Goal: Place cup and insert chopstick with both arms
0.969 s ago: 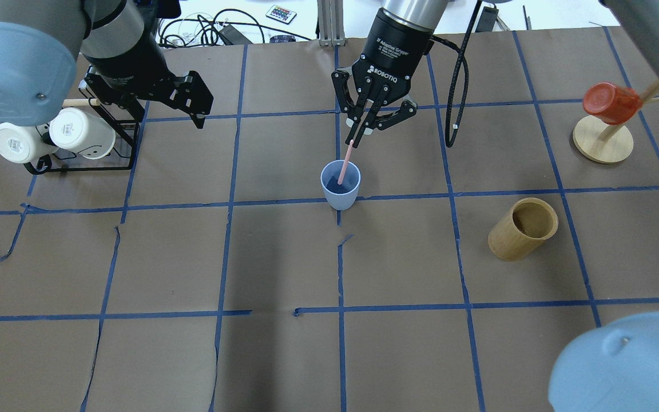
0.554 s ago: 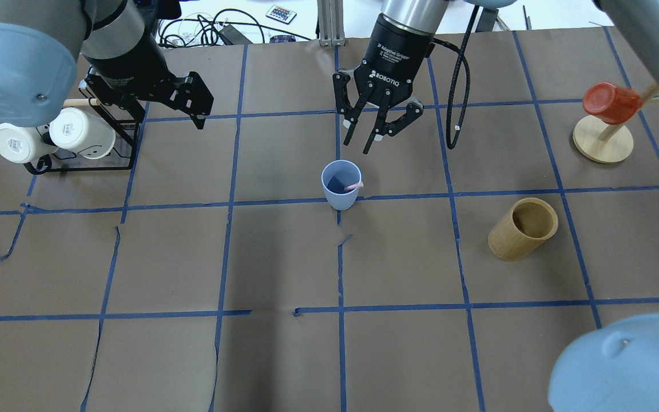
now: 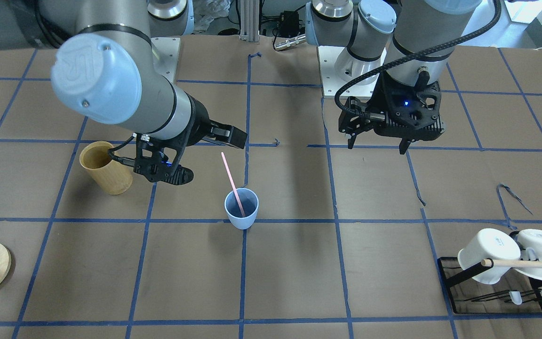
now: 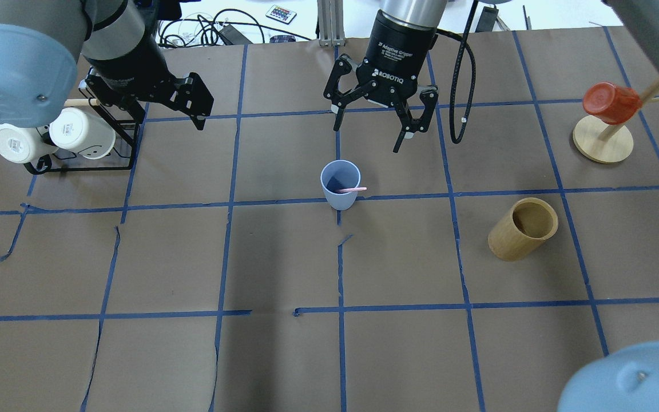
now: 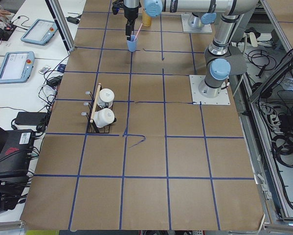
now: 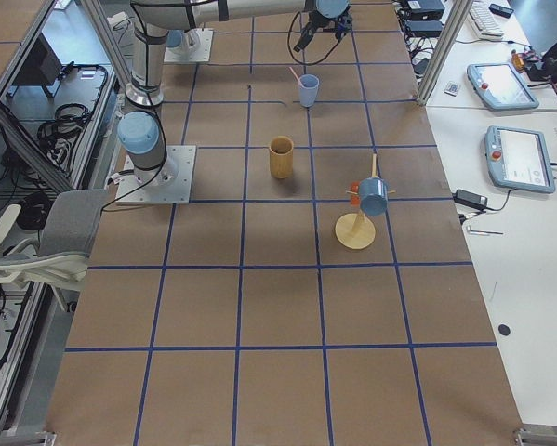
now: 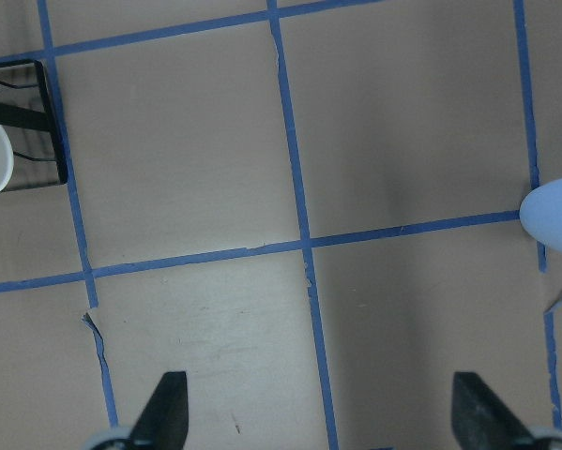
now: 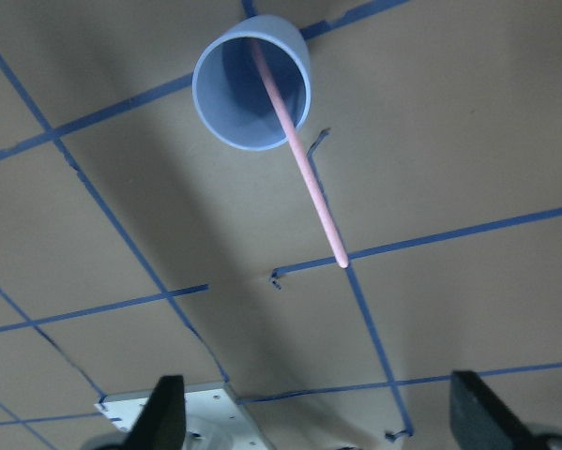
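Note:
The light-blue cup (image 4: 340,184) stands upright on the brown table near the middle; it also shows in the front view (image 3: 242,208). The pale-pink chopstick (image 4: 353,189) stands in it, its lower end inside, and leans over the rim (image 3: 230,175). My right gripper (image 4: 368,136) is open and empty, above and just behind the cup. Its wrist view looks down on the cup (image 8: 250,82) and the chopstick (image 8: 304,159). My left gripper (image 3: 377,145) is open and empty, well off to the cup's side, near the mug rack. The cup's edge shows in its wrist view (image 7: 557,214).
A tan wooden cylinder holder (image 4: 523,229) stands on the right side. A red cup (image 4: 611,102) hangs on a wooden stand (image 4: 603,143) at the far right. A black rack (image 4: 123,150) with two white mugs (image 4: 80,133) and a dowel is at the left.
My right gripper has opened, let go of the chopstick and drawn back from the cup. The chopstick has dropped into the cup and leans on its rim. The left arm has not moved.

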